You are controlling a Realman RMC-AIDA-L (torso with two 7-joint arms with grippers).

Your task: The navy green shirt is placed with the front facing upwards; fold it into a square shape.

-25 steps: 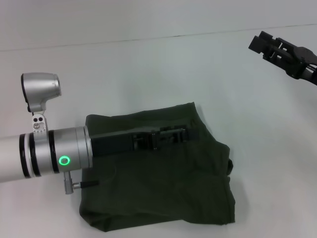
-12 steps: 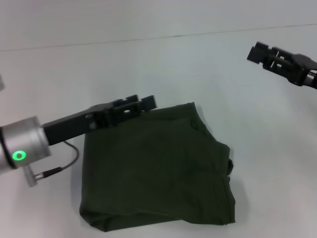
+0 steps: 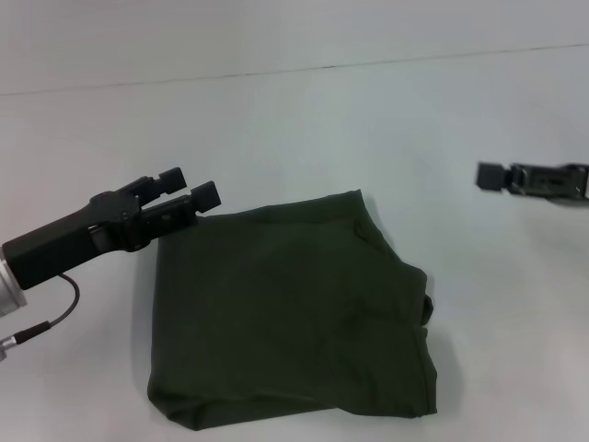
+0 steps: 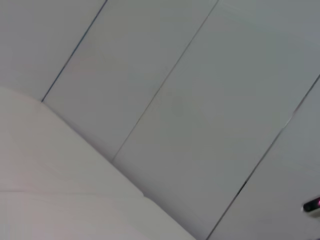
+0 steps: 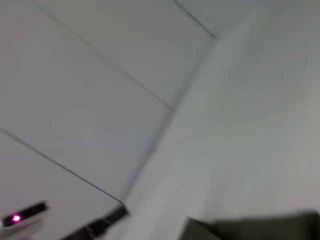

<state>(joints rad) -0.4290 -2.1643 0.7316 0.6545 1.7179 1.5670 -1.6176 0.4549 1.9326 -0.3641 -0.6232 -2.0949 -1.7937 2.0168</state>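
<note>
Left claw (image 3: 189, 189) has pulled back off the navy green shirt (image 3: 285, 322). A second ago that arm lay across the upper part of the cloth; now it hangs just off the shirt's far-left corner, clear of the fabric, fingers (image 3: 170, 177) parted and holding nothing.

Right claw (image 3: 492, 176) has dropped lower over the same second and now sits level, well apart from the shirt on the right, over bare surface (image 3: 304, 129). Can't tell whether it's spread or clenched.

Shirt lies on the surface at lower centre of the head view, already folded into a compact, roughly square bundle. Plain dark side up, no lettering showing. Right edge is a bit lumpy, with a small tuck of cloth poking out mid-way down. It hasn't shifted as the arm left.

Left wrist view shows wall panels, the pale work surface and a small dark device at the right edge. Right wrist view catches a dark corner of the shirt (image 5: 260, 227).

My read: folding is essentially done, left arm retreating. Only leftover would be tidying that right edge.
</note>
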